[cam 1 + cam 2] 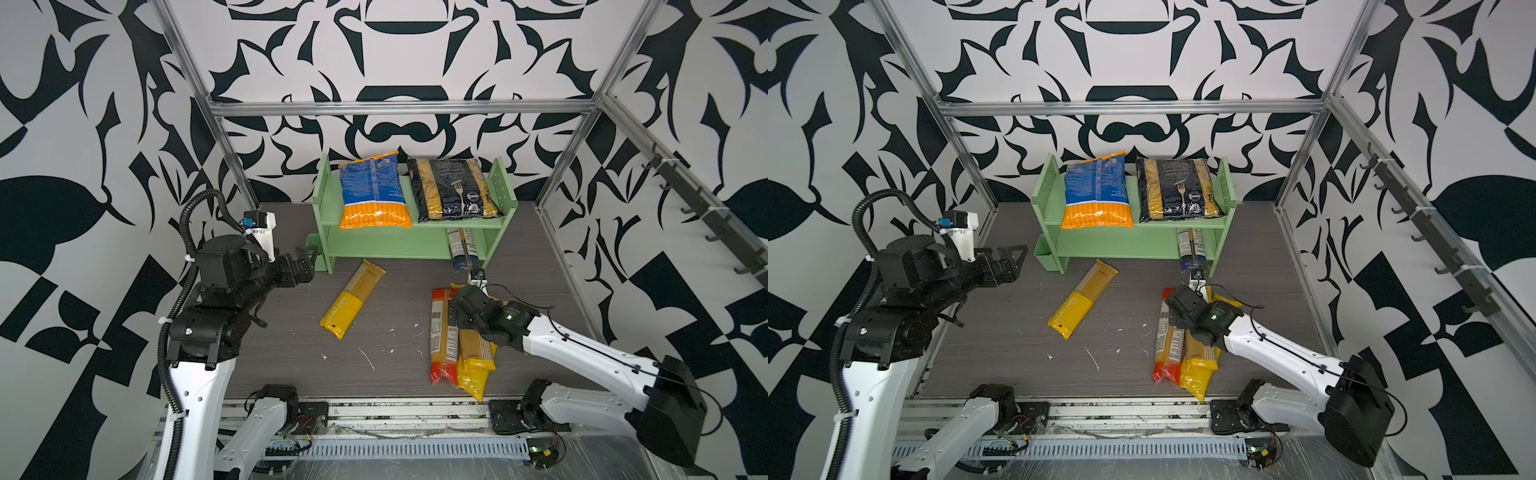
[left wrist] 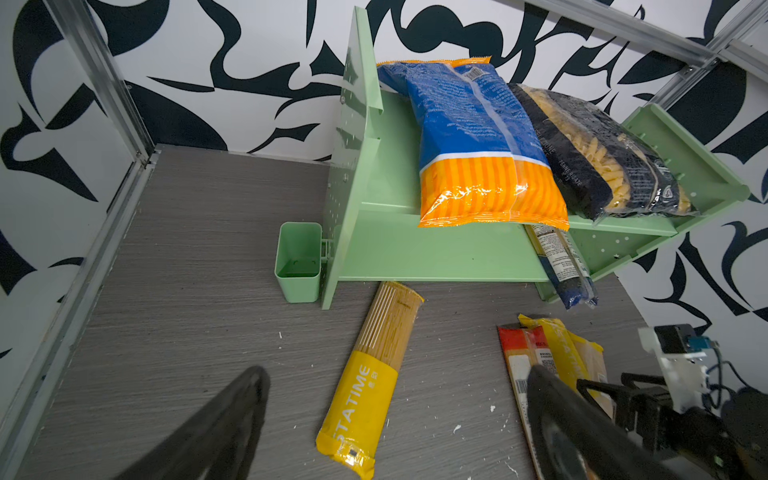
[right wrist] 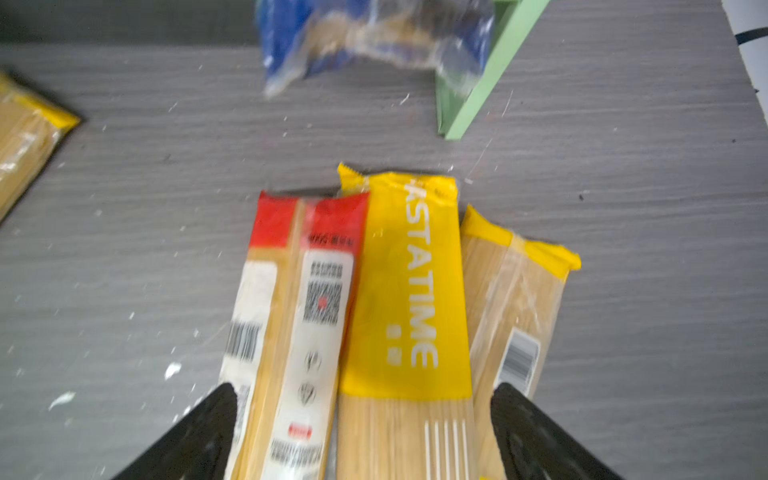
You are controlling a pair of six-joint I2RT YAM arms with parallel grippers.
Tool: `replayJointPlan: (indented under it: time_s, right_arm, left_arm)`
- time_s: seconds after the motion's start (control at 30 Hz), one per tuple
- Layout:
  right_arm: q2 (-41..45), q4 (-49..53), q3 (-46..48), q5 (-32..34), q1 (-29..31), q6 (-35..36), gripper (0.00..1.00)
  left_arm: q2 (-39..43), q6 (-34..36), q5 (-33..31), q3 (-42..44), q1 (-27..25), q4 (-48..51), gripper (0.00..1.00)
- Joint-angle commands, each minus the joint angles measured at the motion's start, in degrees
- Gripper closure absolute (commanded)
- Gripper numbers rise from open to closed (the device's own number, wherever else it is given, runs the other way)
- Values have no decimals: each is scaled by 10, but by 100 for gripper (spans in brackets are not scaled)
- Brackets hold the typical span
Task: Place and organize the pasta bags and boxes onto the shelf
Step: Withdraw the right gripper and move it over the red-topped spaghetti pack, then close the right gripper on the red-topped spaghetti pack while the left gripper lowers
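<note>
Item: pasta packs, seven, plastic-wrapped

Location:
- shelf [image 1: 386, 249], top tier: blue-orange bag [image 1: 374, 191] and black penne bag [image 1: 455, 189], side by side
- shelf, bottom tier, right end: blue-ended spaghetti pack [image 1: 462, 249], its front end sticking out past the shelf edge
- bench [image 1: 291, 365], middle: lone yellow spaghetti pack [image 1: 353, 297], lying slantwise, one end close to the shelf foot
- bench, right: pile of three, red-ended pack [image 3: 291, 311], yellow pack [image 3: 409, 291] and tan pack [image 3: 515, 299], pressed against one another and overlapping

Handling (judged): long packs look light and stiff along their length, but the strands will likely snap if bent or squeezed at one end. The glossy film looks slippery. Best taken across the narrow width near the middle, so that neither end droops. In the pile, close neighbours may get pinched or dragged along, so one pack should be singled out

Right hand [image 3: 365, 392]: released, jaws spread wide and holding nothing. It is low over the pile, pointing toward the shelf, with the red-ended and yellow packs between its fingers. Arm stretched forward from the right

Left hand [image 1: 1017, 266]: released, empty, raised off the bench at the left, aimed toward the shelf side. Arm folded back, well apart from every pack
</note>
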State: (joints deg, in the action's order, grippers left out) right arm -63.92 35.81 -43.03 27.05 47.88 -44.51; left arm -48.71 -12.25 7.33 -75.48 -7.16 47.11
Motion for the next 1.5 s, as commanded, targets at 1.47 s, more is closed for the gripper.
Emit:
replayJointPlan:
  time_s: [1.47]
  right_arm:
    - [-277, -133, 132, 171, 442, -467, 4]
  left_arm:
    - [-2, -91, 11, 32, -44, 15, 1]
